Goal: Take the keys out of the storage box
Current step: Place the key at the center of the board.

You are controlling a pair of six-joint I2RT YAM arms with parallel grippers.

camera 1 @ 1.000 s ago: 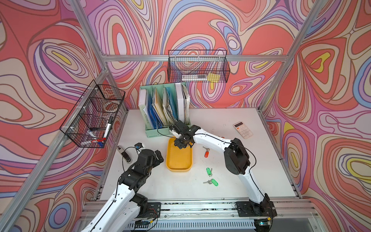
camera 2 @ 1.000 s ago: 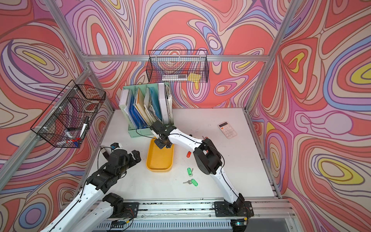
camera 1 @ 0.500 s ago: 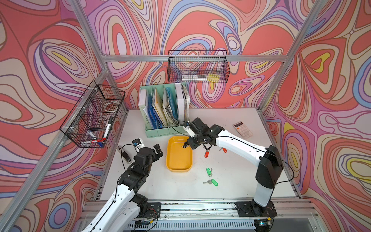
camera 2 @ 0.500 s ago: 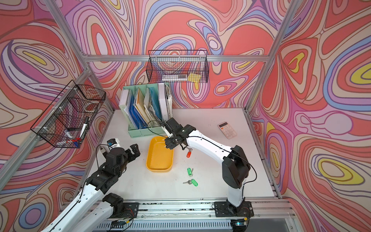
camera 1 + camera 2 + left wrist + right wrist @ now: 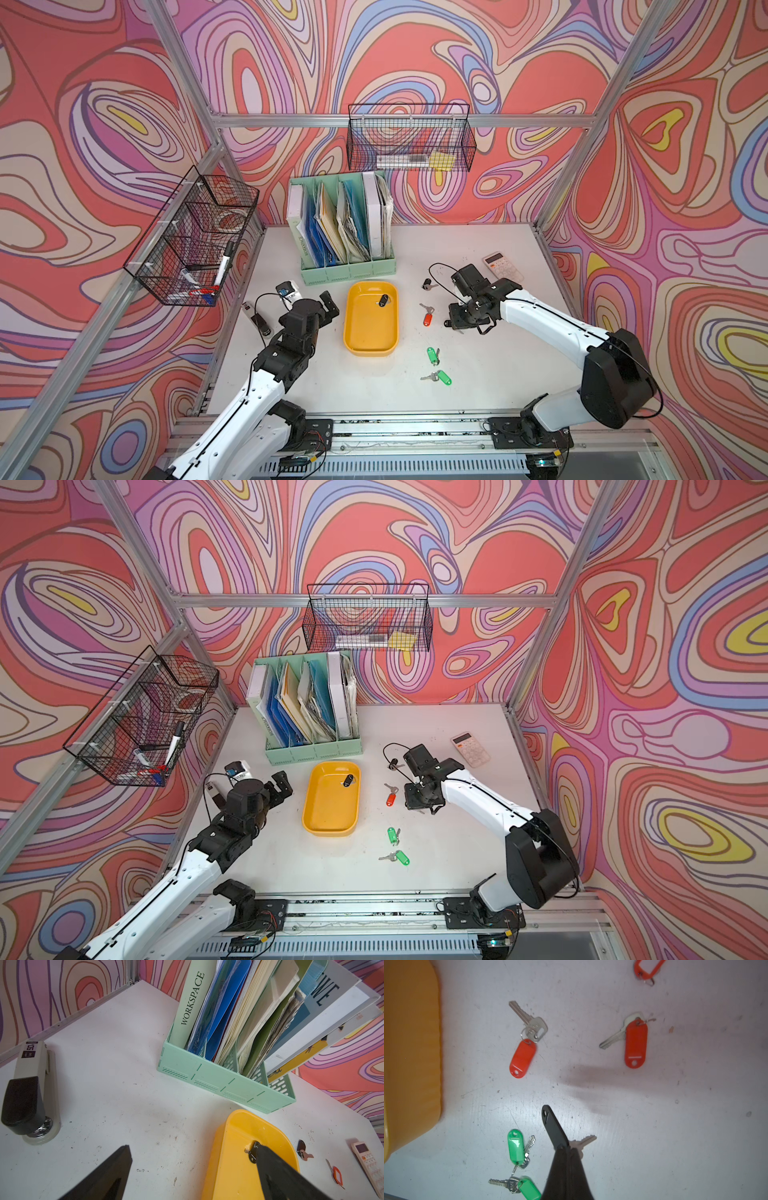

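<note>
The yellow storage box [image 5: 371,332] [image 5: 330,812] [image 5: 234,1167] lies mid-table with one black-tagged key [image 5: 383,300] [image 5: 348,779] inside it. My right gripper [image 5: 566,1149] [image 5: 456,322] hangs over the table to the right of the box, shut on a black-tagged key [image 5: 553,1126]. Below it lie red-tagged keys [image 5: 522,1058] [image 5: 635,1044] and green-tagged keys [image 5: 515,1147] [image 5: 444,377]. Another black-tagged key [image 5: 428,284] rests further back. My left gripper [image 5: 192,1147] [image 5: 329,308] is open and holds nothing, just left of the box.
A mint green file organizer [image 5: 349,270] [image 5: 226,1084] stands behind the box. A stapler [image 5: 31,1093] [image 5: 257,318] lies at the left table edge and a calculator [image 5: 503,268] at the back right. Black wire baskets [image 5: 409,139] [image 5: 191,237] hang on the walls.
My right gripper has left the box and swung right over the table, carrying the black-tagged key. The left gripper has edged slightly toward the back.
</note>
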